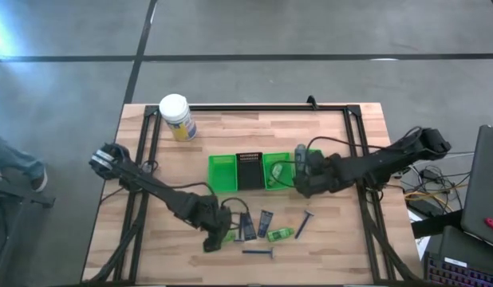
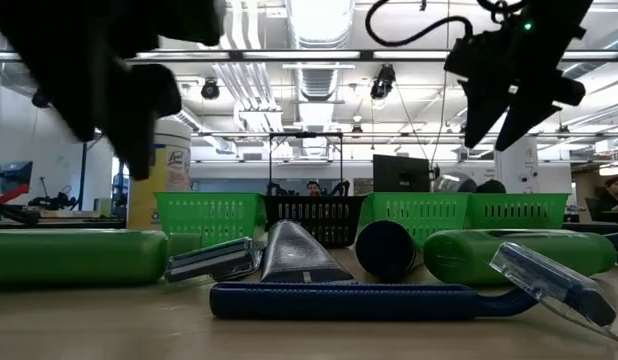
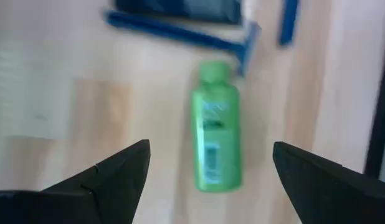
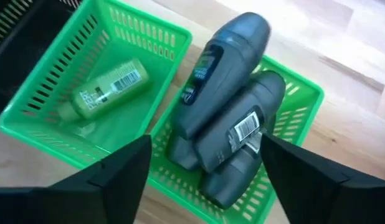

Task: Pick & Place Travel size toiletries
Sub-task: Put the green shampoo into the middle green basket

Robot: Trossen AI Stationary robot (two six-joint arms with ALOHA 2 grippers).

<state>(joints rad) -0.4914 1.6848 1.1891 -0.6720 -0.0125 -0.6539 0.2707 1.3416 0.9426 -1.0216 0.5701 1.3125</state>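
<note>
My left gripper (image 3: 211, 149) is open and hangs low over the table's near middle (image 1: 218, 235). A bright green mini bottle (image 3: 214, 143) lies flat on the wood between its fingers, untouched. Beside it lie two flat dark packets (image 1: 248, 226), another green bottle (image 1: 280, 233) and three blue-handled razors (image 1: 304, 223) (image 1: 258, 253). My right gripper (image 4: 205, 142) is open above the green basket's right end (image 1: 304, 171). Below it, grey tubes (image 4: 227, 106) are piled in one compartment. A green bottle (image 4: 108, 87) lies in the compartment beside them.
A white jar with a yellow label (image 1: 176, 117) stands near the far left corner. The row of baskets (image 1: 222, 171), green with a black one (image 1: 250, 170) in it, sits at the table's centre. A black frame (image 1: 354, 151) runs around the tabletop. Bare wood lies left of the baskets.
</note>
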